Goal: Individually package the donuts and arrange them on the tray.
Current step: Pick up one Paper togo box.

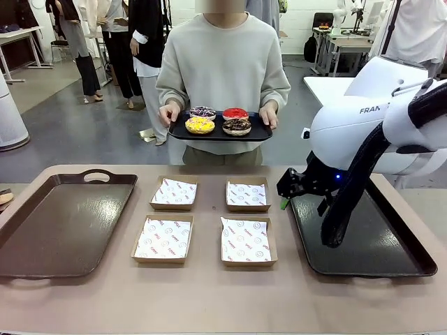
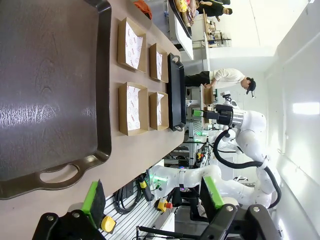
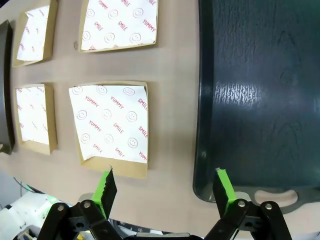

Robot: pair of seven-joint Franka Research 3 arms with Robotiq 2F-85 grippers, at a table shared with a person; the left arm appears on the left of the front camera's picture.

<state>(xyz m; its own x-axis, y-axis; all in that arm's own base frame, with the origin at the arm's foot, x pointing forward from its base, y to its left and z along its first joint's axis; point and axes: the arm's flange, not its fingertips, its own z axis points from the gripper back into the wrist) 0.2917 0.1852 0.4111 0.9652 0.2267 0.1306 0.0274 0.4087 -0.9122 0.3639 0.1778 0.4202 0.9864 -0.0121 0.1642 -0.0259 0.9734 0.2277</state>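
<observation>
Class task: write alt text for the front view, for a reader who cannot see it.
A person across the table holds a black tray of four donuts. On the table, four empty paper-lined boxes sit in a square between a brown tray and a dark tray, by which the right gripper hovers.

boxes [image 1: 163, 239] between left tray [image 1: 63, 223] and right tray [image 1: 391, 251], donuts [image 1: 200, 125] behind

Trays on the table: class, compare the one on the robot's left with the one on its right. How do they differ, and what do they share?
Colour: the left tray is brown, the right tray near black. Cover: the right arm hangs over the right tray; the left tray lies uncovered in the front view. Shared: both are shallow, rimmed rectangles beside the lined boxes, and neither carries the donuts.
</observation>
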